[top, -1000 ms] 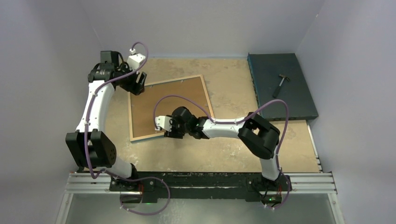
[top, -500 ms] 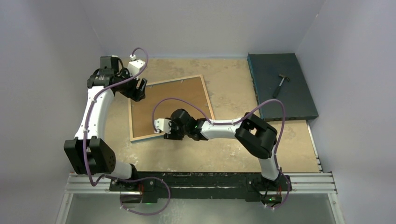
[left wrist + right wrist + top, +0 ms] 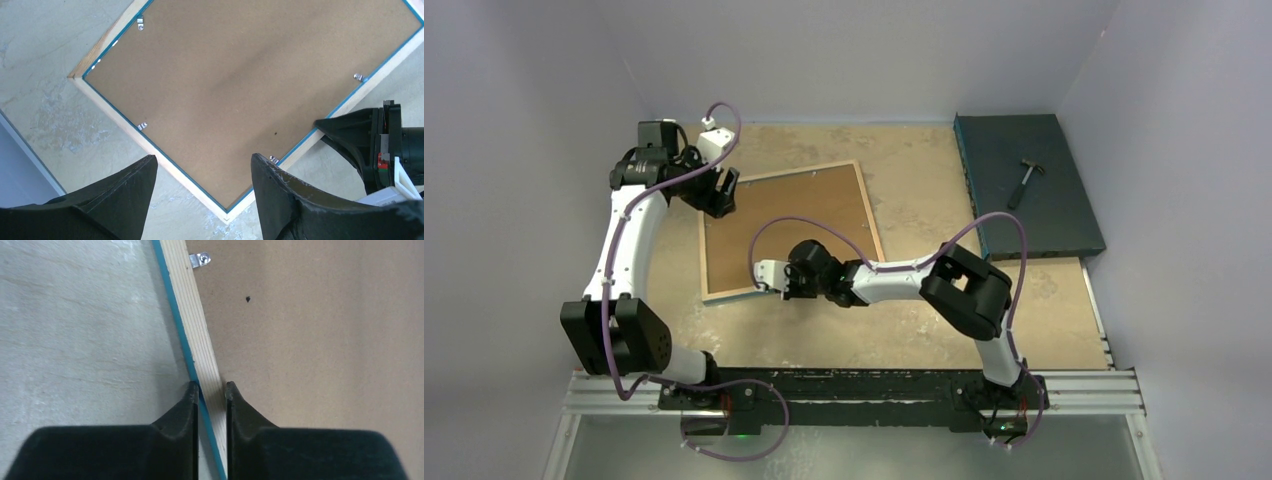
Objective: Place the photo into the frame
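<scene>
One frame (image 3: 192, 325), one backing board (image 3: 784, 230), two grippers, one slab (image 3: 1044, 200), one hammer (image 3: 1024, 180). The left gripper (image 3: 202, 157) hangs above the frame's 10 o'clock corner, jaws wide. The frame lies back-up mid-table, with the brown board inside. The right gripper (image 3: 210, 386), jaws narrow, pinches the frame's 6 o'clock rail. The teal slab, with the hammer on it, sits at the frame's 2 o'clock.

Plain booth, soft even light
Pale lavender walls (image 3: 854, 60) box in a sandy, mottled worktop (image 3: 924, 175); a dark teal slab (image 3: 1064, 215) sits at the far right with a small hammer (image 3: 1024, 180) on it, and a metal rail (image 3: 1104, 392) runs along the near edge.
</scene>
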